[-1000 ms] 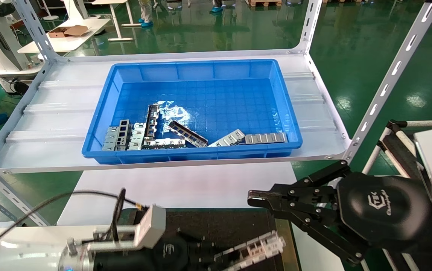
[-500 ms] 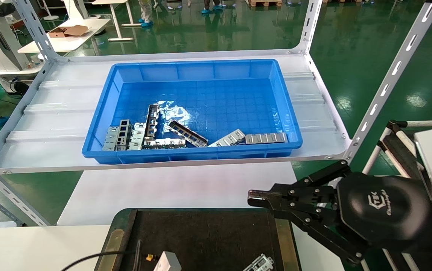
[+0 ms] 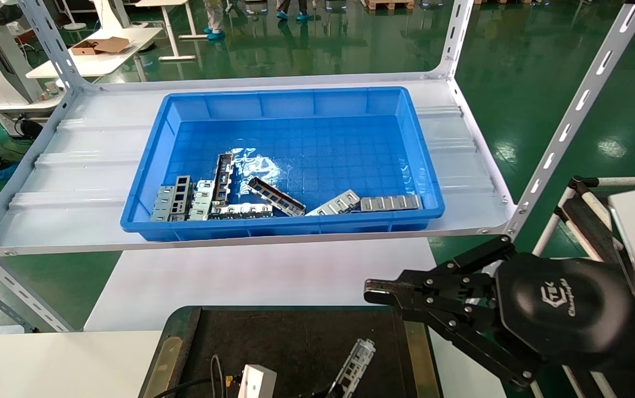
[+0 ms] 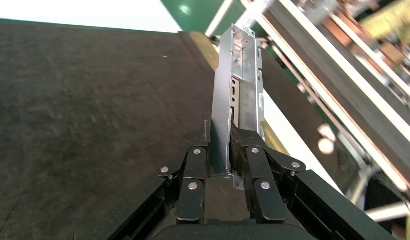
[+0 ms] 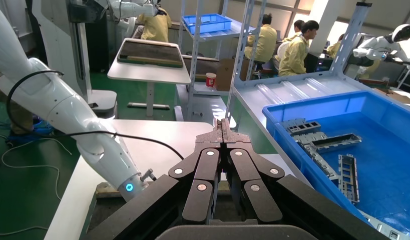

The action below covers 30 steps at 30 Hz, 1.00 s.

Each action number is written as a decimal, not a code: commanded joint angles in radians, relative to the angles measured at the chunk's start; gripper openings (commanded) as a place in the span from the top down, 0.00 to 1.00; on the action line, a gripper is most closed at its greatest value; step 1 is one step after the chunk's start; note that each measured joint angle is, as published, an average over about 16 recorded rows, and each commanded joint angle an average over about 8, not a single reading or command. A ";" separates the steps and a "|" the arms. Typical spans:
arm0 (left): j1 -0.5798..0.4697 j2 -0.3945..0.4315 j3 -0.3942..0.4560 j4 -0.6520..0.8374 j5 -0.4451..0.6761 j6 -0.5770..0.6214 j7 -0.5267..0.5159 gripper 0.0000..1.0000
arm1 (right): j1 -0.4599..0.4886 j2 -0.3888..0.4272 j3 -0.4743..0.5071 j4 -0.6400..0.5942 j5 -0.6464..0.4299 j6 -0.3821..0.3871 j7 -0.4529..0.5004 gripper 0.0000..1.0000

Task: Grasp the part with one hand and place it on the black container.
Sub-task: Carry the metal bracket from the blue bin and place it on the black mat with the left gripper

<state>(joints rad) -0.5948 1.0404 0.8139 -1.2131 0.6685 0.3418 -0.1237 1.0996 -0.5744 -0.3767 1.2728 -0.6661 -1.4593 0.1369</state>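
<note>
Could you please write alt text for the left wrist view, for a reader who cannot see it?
The left gripper, seen from just behind its black jointed fingers, is shut on the part, a narrow silver-grey metal strip that points away from the camera. It hangs above the black container, near the brass-coloured strip along one side edge.

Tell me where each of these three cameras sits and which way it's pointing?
Head view: on the robot's head, looking forward and down at the blue bin on its shelf and the black container; the right gripper shows.
Left wrist view: on the left arm, looking along the left gripper, which clamps the part above the black container.
Right wrist view: on the right arm, looking past the shut right gripper towards the left arm and blue bin.
Shared: head and left wrist views both show the part.
</note>
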 commanded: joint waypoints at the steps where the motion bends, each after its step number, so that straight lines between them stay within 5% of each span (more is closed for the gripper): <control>1: 0.011 0.019 0.004 -0.020 -0.002 -0.073 -0.021 1.00 | 0.000 0.000 0.000 0.000 0.000 0.000 0.000 1.00; 14: 0.000 0.123 0.047 -0.021 -0.035 -0.353 -0.090 1.00 | 0.000 0.000 0.000 0.000 0.000 0.000 0.000 1.00; 30: -0.034 0.234 0.037 0.077 -0.060 -0.474 -0.117 1.00 | 0.000 0.000 0.000 0.000 0.000 0.000 0.000 1.00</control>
<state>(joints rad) -0.6287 1.2737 0.8504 -1.1373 0.6099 -0.1290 -0.2397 1.0997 -0.5743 -0.3770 1.2728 -0.6658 -1.4592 0.1368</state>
